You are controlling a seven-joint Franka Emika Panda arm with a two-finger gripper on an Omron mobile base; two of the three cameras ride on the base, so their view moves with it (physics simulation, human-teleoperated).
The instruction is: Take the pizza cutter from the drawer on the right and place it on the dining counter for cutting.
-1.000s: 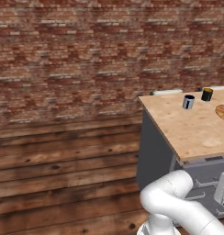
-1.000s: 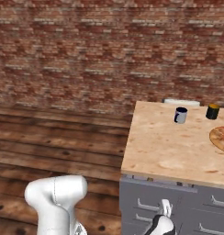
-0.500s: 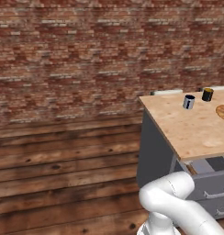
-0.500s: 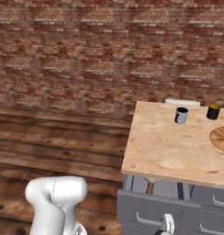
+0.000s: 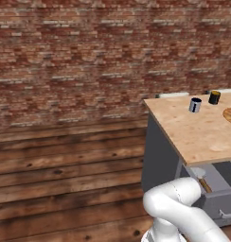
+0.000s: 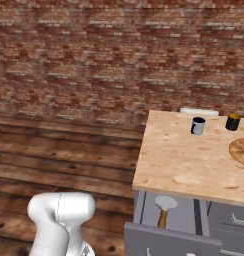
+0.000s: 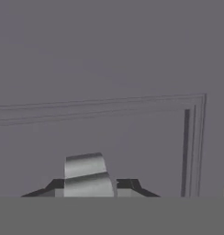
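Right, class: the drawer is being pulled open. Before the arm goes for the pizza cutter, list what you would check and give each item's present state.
1. Drawer open far enough to reach in: ok.
2. Pizza cutter visible inside, wheel towards the counter, handle towards the drawer front: ok.
3. Pincer free of the silver handle: not ok, shut on it.
4. Dining counter has bare space for the cutter: ok.
5. Cups and pizza clear of that space: ok.

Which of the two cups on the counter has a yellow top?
The black cup farther right, nearer the pizza; the other cup is grey-blue with a dark top.
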